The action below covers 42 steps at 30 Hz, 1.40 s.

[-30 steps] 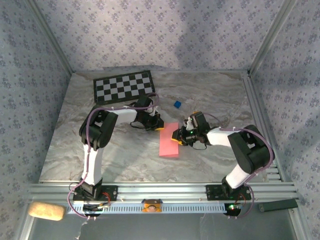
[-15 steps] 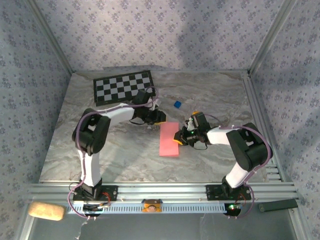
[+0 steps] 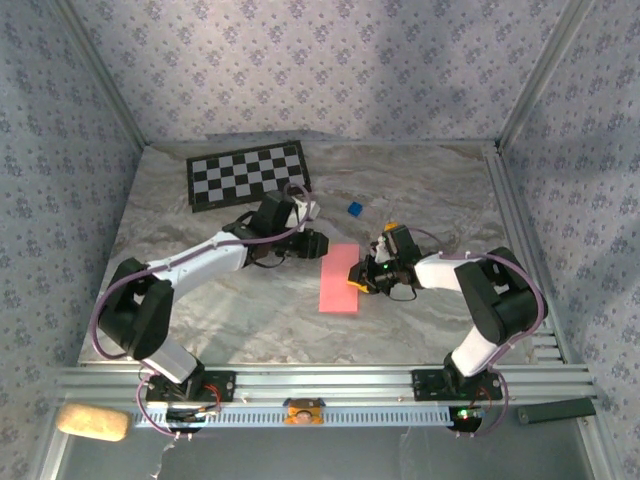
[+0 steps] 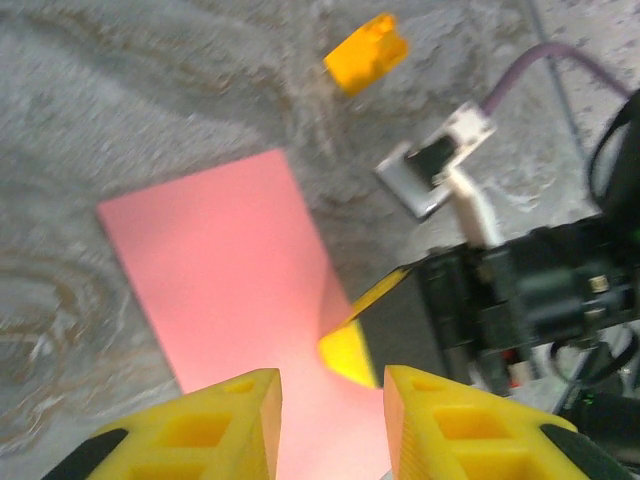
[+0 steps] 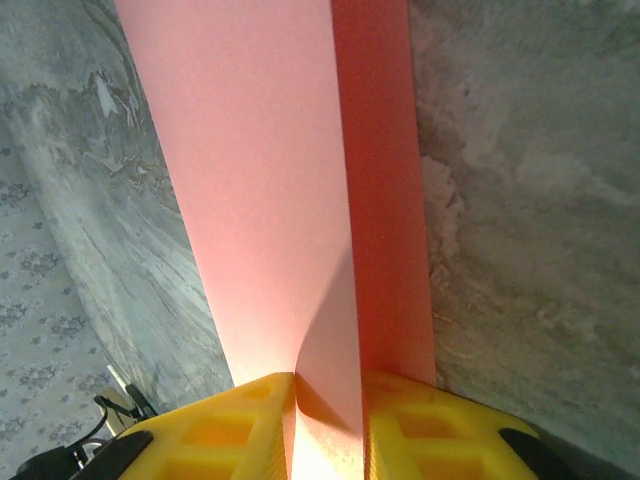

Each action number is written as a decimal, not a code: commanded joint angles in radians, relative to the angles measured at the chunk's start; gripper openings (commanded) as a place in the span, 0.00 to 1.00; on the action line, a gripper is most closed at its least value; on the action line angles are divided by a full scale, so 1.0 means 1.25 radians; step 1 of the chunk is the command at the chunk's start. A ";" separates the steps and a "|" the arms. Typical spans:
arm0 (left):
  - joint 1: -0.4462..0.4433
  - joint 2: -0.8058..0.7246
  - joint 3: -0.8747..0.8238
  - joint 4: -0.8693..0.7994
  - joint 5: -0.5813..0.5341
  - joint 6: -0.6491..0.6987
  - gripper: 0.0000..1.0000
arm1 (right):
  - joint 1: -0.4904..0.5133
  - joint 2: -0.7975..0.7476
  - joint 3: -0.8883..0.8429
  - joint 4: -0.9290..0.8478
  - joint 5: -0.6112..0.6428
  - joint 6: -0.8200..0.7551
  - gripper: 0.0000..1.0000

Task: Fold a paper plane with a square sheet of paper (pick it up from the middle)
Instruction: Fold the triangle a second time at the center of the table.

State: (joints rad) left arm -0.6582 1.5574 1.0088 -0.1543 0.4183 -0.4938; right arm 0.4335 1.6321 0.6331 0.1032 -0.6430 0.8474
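Pinching the pink sheet (image 3: pixel 337 282) at its right edge, right hand (image 3: pixel 358 277), left hand (image 4: pixel 331 385) slightly spread, empty, at its far corner.

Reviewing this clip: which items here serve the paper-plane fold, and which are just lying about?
In use: folded pink sheet, right claw pinching its edge, left claw open near it.
Lying about: checkerboard mat, blue block, orange block.

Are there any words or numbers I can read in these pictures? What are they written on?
None: no word, number, brand or sign can be read anywhere.
The checkerboard has only plain black and white squares.
The pink paper is blank.
The small white part by the right arm's cable is too blurred to tell whether it carries any marking.
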 commanded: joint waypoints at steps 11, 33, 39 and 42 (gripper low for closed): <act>-0.001 -0.118 -0.083 0.059 -0.047 0.058 0.32 | 0.007 -0.016 0.041 -0.105 0.049 -0.054 0.12; -0.051 -0.016 -0.083 -0.011 0.113 0.136 0.17 | 0.018 -0.005 0.056 -0.081 0.030 -0.041 0.16; -0.090 0.080 -0.044 -0.014 0.138 0.129 0.13 | 0.016 -0.011 0.056 -0.083 0.043 -0.034 0.15; -0.102 0.123 -0.022 -0.020 0.141 0.131 0.11 | 0.016 -0.012 0.053 -0.080 0.045 -0.031 0.15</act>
State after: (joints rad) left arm -0.7734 1.6802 0.9318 -0.1612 0.5575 -0.3489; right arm 0.4541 1.6215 0.6975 0.0032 -0.5995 0.7963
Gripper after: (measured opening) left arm 0.120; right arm 0.152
